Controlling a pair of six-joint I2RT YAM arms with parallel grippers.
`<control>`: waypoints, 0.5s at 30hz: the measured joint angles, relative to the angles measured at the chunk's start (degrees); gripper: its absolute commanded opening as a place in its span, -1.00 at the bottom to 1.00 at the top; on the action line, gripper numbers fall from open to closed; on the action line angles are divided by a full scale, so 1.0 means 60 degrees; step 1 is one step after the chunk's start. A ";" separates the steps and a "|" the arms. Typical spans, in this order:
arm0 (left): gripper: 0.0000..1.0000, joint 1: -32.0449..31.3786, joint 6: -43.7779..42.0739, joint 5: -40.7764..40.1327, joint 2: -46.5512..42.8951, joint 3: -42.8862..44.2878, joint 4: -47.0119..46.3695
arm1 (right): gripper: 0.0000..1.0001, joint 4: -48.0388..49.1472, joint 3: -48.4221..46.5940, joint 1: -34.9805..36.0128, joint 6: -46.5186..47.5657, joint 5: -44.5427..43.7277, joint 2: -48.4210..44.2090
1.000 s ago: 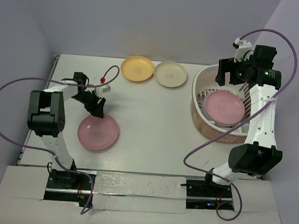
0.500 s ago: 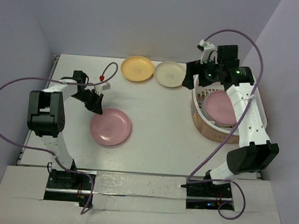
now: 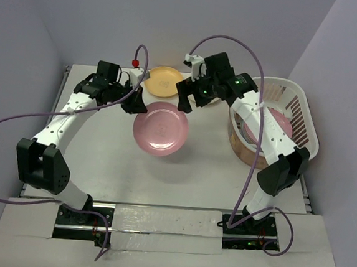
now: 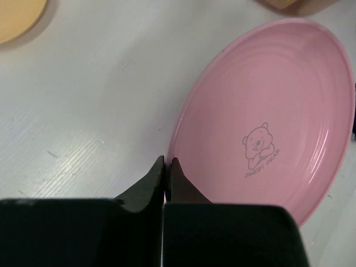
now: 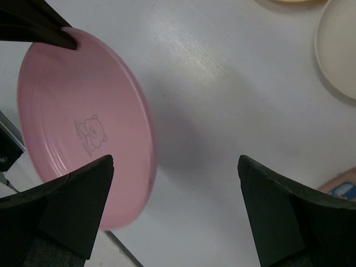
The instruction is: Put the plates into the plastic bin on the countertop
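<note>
A pink plate (image 3: pixel 161 129) hangs tilted above the middle of the white countertop (image 3: pixel 101 164). My left gripper (image 3: pixel 136 103) is shut on its left rim, and in the left wrist view the left gripper (image 4: pixel 167 161) pinches the edge of the pink plate (image 4: pixel 267 111). My right gripper (image 3: pixel 191 97) stands open just past the plate's far right edge. In the right wrist view the pink plate (image 5: pixel 83 122) has its rim just inside the left finger of the right gripper (image 5: pixel 175 167). The plastic bin (image 3: pixel 294 94) at the right holds another pink plate (image 3: pixel 279 125).
An orange-yellow plate (image 3: pixel 163 81) lies at the back of the countertop. A cream plate (image 5: pixel 340 50) lies beside it, hidden under the right arm in the top view. Lavender walls border the countertop on three sides. Purple cables arc over both arms.
My left gripper shut on the pink plate's rim, lifted it and carried it from front left toward the middle. My right arm swung left from above the bin to the plate.
</note>
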State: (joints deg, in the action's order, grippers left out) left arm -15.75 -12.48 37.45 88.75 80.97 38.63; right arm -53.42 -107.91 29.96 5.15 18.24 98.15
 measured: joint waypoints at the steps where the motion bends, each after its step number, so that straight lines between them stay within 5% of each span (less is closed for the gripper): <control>1: -1.00 -0.0095 0.0201 -0.0006 -0.0036 0.0081 -0.0025 | 0.76 -0.0030 -0.0011 0.0146 0.0000 -0.0075 0.0094; 3: -1.00 -0.0181 0.0513 -0.0020 -0.0048 0.0167 -0.0079 | 0.63 -0.0060 -0.0013 0.0375 0.0004 -0.0212 0.0215; 10: -0.97 -0.0386 0.1073 -0.0151 -0.0065 0.0305 -0.0098 | -0.58 -0.0051 0.0002 0.0571 0.0036 -0.0485 0.0300; 15: -0.36 -0.0469 0.1267 -0.0219 -0.0130 0.0313 -0.0199 | -1.00 -0.0037 0.0135 0.0571 0.0163 -0.0611 0.0298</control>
State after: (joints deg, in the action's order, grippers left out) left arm -18.56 -4.88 36.14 87.97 82.85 37.43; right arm -53.64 -107.10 33.39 6.12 14.57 99.94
